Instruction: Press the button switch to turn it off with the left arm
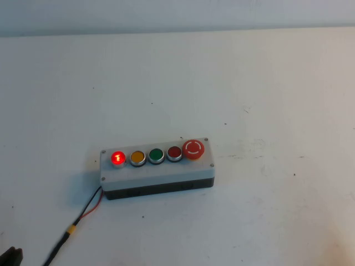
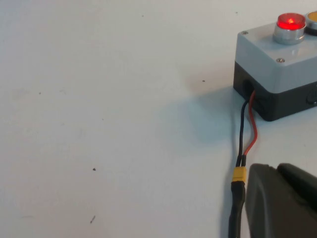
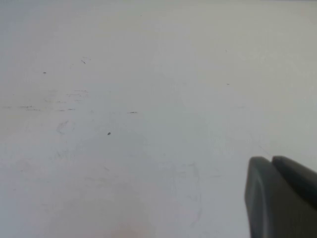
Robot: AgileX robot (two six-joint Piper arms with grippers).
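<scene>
The button switch (image 1: 117,158) is a small round red button with a silver rim, glowing, at the left end of the button row on the grey box (image 1: 155,173). It also shows lit in the left wrist view (image 2: 290,22). My left gripper (image 2: 276,167) is shut and empty, low over the table, short of the box and beside its cable. Only its tip shows in the high view (image 1: 12,256), at the bottom left corner. My right gripper (image 3: 271,159) is shut and empty over bare table, outside the high view.
The row continues with a yellow button (image 1: 137,157), a green button (image 1: 156,155), a darker red button (image 1: 175,153) and a large red mushroom button (image 1: 194,148). A black and red cable (image 1: 83,213) with a yellow connector (image 2: 239,174) runs from the box's left end towards the front left.
</scene>
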